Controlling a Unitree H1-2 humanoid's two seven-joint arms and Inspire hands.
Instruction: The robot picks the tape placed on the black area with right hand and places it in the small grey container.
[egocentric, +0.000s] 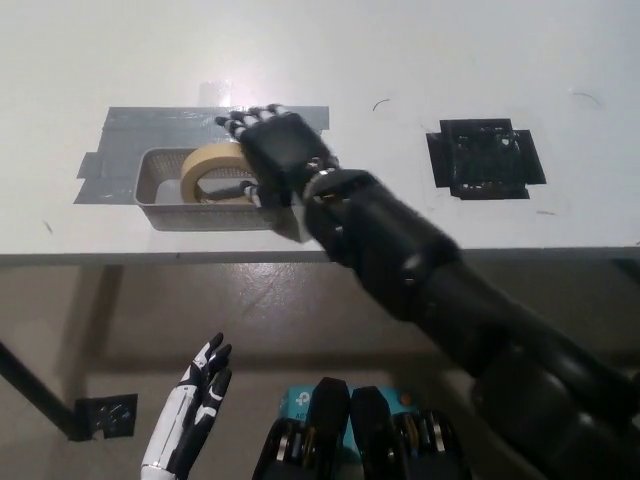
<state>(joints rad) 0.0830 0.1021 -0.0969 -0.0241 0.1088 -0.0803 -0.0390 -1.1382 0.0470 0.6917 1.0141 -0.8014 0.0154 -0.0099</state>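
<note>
Reaching across a white table (420, 60), the black right hand (280, 155) hovers over a small grey mesh container (165, 190). Its fingers (240, 122) are spread and hold nothing. A beige ring-shaped roll of tape (212, 170) lies tilted inside the container, just beside the palm. A black taped square (486, 158) sits well apart at right. The white left hand (195, 400) rests below the table edge, fingers apart, empty.

The roll of tape (212, 170) lies in the small grey tray (165, 203) on the white counter (400, 60). The black right hand (283, 160) hovers at its 3 o'clock, fingers (240, 122) spread. The black patch (486, 158) sits further toward 3 o'clock. The white left hand (195, 410) rests open at 7 o'clock, below the counter.
</note>
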